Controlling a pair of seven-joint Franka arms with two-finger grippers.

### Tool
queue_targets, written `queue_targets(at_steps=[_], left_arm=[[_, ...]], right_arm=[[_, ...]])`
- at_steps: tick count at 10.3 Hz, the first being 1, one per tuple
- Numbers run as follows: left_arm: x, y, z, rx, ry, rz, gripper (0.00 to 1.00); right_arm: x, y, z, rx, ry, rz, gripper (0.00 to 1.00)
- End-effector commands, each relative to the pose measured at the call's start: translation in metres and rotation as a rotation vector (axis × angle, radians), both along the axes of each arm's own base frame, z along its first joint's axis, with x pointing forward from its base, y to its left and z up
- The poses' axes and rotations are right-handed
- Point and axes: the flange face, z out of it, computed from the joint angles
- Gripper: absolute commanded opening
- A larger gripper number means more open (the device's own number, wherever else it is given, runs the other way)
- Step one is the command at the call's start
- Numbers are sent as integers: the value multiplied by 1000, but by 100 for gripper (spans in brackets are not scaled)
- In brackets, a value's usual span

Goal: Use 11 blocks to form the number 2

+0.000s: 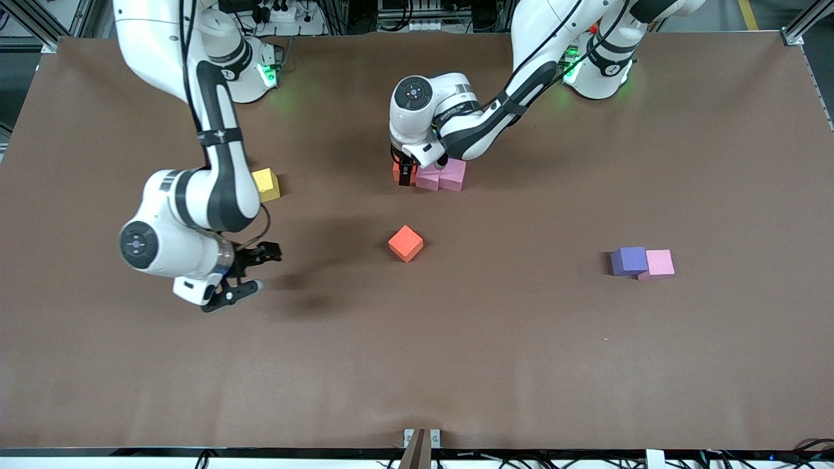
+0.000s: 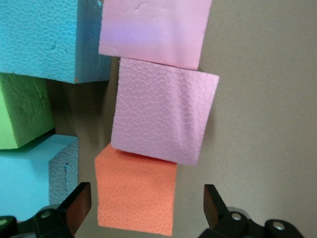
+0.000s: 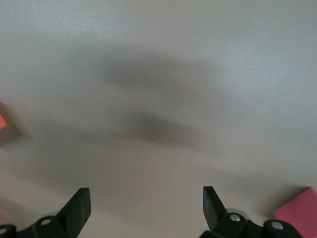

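My left gripper is low over the block cluster in the middle of the table, open. An orange block sits between its fingers, with a gap on each side. That orange block touches a pink block, and a second pink block continues the row. Two cyan blocks and a green block lie beside them. In the front view the left arm hides most of this cluster; only the pink pair and a bit of the orange block show. My right gripper hangs open over bare table.
A loose orange block lies nearer the front camera than the cluster. A purple block and a pink block touch, toward the left arm's end. A yellow cube sits by the right arm. A pinkish-red block corner shows.
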Motion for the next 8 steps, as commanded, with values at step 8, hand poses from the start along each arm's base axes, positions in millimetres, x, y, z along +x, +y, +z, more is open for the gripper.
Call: queue_targets(at_steps=[8], left_arm=[[98, 68, 114, 35, -58, -73, 100]], right_arm=[[-65, 168, -14, -12, 9, -547, 100]])
